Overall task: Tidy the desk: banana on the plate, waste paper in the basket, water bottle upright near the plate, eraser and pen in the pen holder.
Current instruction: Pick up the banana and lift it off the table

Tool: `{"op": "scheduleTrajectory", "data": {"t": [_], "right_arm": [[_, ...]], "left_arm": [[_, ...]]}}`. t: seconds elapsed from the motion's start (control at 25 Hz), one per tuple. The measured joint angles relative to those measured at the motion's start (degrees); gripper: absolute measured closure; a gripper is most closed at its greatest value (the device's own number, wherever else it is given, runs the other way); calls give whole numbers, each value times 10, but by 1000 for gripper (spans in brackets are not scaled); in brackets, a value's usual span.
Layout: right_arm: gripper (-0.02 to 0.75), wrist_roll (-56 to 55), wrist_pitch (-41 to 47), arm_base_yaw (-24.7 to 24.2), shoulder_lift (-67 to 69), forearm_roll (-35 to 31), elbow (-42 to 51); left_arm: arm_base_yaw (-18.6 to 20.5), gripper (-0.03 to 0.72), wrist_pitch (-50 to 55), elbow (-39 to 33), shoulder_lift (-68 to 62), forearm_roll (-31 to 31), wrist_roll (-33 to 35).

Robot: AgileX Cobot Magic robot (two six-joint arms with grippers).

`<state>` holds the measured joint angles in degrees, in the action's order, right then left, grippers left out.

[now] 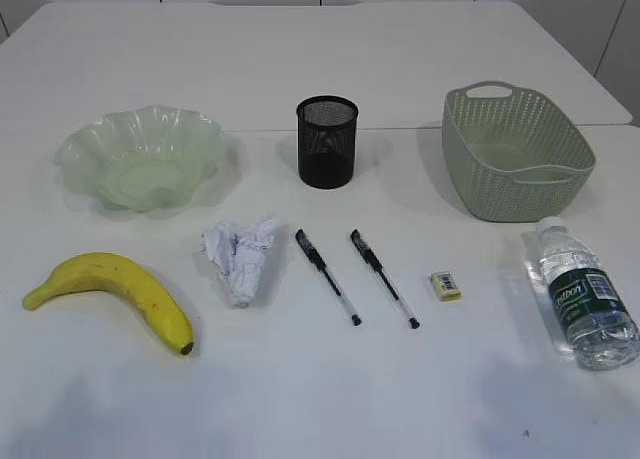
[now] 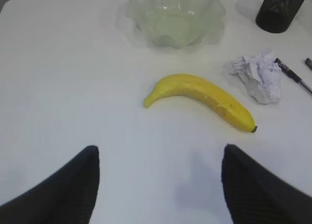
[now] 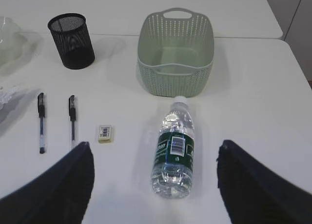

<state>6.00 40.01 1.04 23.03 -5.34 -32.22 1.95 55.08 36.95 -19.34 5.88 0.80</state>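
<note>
A yellow banana point(image 1: 110, 294) point(image 2: 204, 97) lies at the front left, in front of the wavy green glass plate point(image 1: 140, 159) point(image 2: 175, 14). Crumpled waste paper point(image 1: 243, 257) point(image 2: 261, 77) sits beside it. Two pens point(image 1: 327, 277) point(image 1: 384, 279) and a small eraser point(image 1: 446, 286) point(image 3: 105, 133) lie in front of the black mesh pen holder point(image 1: 327, 141) point(image 3: 72, 41). The water bottle point(image 1: 583, 292) point(image 3: 174, 151) lies on its side, cap toward the green basket point(image 1: 515, 164) point(image 3: 175, 53). My left gripper point(image 2: 161, 151) hangs open short of the banana. My right gripper point(image 3: 155, 146) is open above the bottle's base end.
The white table point(image 1: 320, 399) has a seam running behind the plate and basket. Its right edge point(image 3: 298, 58) passes well to the right of the basket and bottle. Neither arm shows in the exterior view.
</note>
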Motion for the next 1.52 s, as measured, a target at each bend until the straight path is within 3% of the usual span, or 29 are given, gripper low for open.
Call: {"op": "scheduleTrajectory", "data": {"t": [0.48, 0.92, 1.52], "right_arm": [[160, 1, -43, 0, 138, -6, -67], [161, 1, -27, 0, 175, -47, -78], [161, 1, -22, 3, 202, -47, -79]], "left_arm": [[0, 140, -88, 30, -154, 76, -4], [-18, 148, -109, 37, -236, 88, -48], [-29, 151, -127, 115, -417, 102, -108]]}}
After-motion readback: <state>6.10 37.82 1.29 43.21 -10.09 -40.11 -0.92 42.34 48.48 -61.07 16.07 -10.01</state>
